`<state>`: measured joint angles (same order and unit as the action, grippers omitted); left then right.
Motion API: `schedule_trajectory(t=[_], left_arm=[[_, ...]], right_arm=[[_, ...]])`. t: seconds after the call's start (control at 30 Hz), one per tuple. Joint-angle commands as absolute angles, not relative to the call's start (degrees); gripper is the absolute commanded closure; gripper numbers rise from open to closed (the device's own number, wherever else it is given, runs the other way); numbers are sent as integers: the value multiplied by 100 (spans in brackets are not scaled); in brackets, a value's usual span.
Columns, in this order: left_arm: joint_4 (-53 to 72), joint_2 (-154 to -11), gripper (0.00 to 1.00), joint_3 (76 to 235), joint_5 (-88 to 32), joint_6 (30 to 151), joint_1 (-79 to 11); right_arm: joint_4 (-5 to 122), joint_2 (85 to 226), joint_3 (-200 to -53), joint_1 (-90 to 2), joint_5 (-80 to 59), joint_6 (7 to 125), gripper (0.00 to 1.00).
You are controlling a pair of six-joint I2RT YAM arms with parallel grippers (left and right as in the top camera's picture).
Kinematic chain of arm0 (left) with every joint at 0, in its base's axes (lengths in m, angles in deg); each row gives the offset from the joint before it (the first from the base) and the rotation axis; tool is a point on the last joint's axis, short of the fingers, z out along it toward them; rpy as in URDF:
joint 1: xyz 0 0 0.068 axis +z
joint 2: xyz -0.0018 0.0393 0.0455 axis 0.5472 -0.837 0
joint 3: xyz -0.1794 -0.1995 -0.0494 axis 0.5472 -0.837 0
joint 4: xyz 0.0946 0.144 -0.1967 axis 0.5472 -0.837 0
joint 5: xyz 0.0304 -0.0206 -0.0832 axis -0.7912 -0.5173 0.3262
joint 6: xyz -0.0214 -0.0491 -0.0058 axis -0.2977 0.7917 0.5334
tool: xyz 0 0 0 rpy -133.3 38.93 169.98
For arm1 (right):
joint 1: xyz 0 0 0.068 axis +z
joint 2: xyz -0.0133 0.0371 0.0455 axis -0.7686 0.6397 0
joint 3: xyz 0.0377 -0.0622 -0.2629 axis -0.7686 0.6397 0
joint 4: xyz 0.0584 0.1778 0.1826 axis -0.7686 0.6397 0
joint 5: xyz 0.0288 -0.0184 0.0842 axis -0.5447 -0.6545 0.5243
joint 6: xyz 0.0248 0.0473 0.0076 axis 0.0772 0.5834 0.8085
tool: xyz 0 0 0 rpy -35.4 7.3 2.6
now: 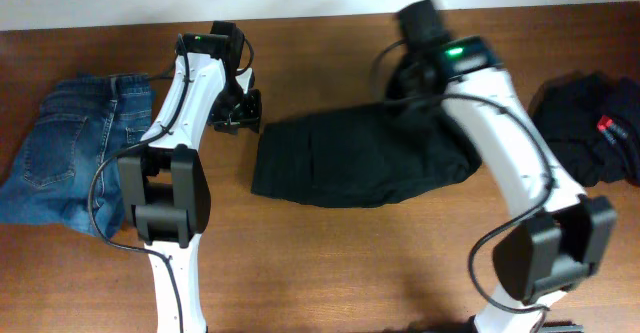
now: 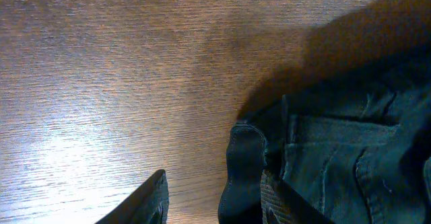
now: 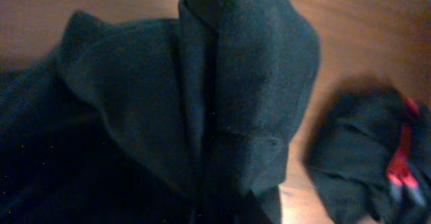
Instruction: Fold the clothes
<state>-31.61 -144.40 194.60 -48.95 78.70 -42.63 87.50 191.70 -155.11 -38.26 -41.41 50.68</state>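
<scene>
Black trousers (image 1: 350, 163) lie flat on the desk (image 1: 330, 263) between the two tools.

The left tool (image 2: 214, 187) sits low at the trousers' near edge, its fingers apart, with a strip of waistband between them, against one finger. The right tool (image 1: 410, 88) is clamped on the far end of the trousers, dark folds bunching up around it. Beyond the right tool lies a black garment with a red label (image 1: 590, 128). Blue jeans (image 1: 65, 153) lie just to the left of the left arm.

Materials and finishes
Tabletop (image 1: 330, 263): brown wood, fine grain, slight sheen. Trousers (image 1: 350, 158): matt black cloth. Jeans (image 1: 60, 163): blue denim. Arms (image 1: 185, 83): smooth white plastic.
</scene>
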Motion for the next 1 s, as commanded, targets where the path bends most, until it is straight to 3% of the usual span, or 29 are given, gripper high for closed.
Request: schedule_trajectory(t=[0.0,0.37,0.67,0.97], left_arm=[[-3166,-14307,56,19556,-4833,7877,-4265],[-3384,-14290,56,19558,-4621,7874,-4263],[-2763,-13682,61,19562,-2582,7055,-4283],[-2514,-13647,61,19434,-2543,7035,-4783]], right_arm=[[8823,19120,-15526,-4377,-4209,4994,93],[8866,19128,-15509,-5551,-2276,4343,84],[8903,19142,-15454,-5544,-2233,4238,82],[8903,19142,-15450,-5551,-2130,4238,82]])
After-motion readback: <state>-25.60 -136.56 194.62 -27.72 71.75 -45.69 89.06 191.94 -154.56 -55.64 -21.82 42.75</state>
